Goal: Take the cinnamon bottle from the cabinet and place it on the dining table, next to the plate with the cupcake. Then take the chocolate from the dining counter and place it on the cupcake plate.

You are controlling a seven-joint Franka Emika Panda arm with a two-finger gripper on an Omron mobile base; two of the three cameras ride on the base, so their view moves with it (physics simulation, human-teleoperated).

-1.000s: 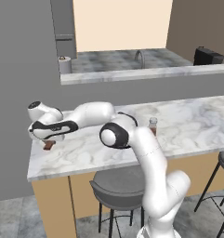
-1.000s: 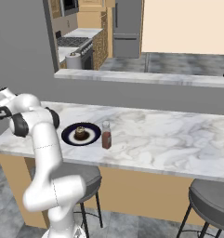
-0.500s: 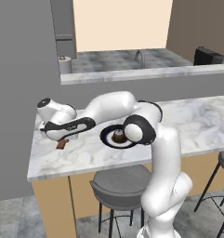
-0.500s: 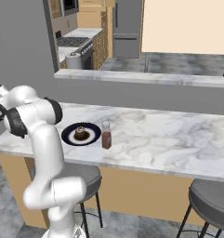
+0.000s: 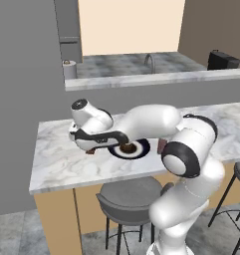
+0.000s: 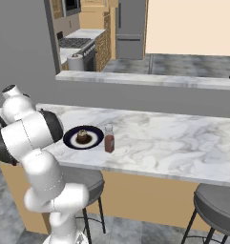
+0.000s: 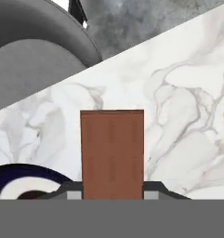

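Reddish-brown and flat, the small rectangular chocolate bar (image 7: 112,154) stands between the two dark fingertips of the end effector (image 7: 112,193), which are clamped on its lower end; its long axis runs straight out from the grip, away from the hand camera; in the left base view the same end effector (image 5: 90,149) hangs low over the white-and-grey veined marble surface (image 5: 61,164), with a sliver of the bar showing under it.

The small round white plate with a broad dark navy rim (image 5: 141,149) lies just beside the end effector, on the side toward the arm's elbow; in the hand view its rim (image 7: 11,174) curves into the lower left corner, so the bar is close to the plate but not yet over it, and the coming move looks to be a short carry sideways onto the plate.

The tiny brown cupcake with a pale top (image 6: 82,137) sits near the plate's middle; free rim shows around it.

The small clear glass cinnamon bottle with dark reddish contents and a pale cap (image 6: 109,141) stands upright just beside the plate on the same surface.

A round grey stool seat (image 5: 129,191) sits below the surface's edge.

No writing, label or brand can be read on the bar or the bottle.
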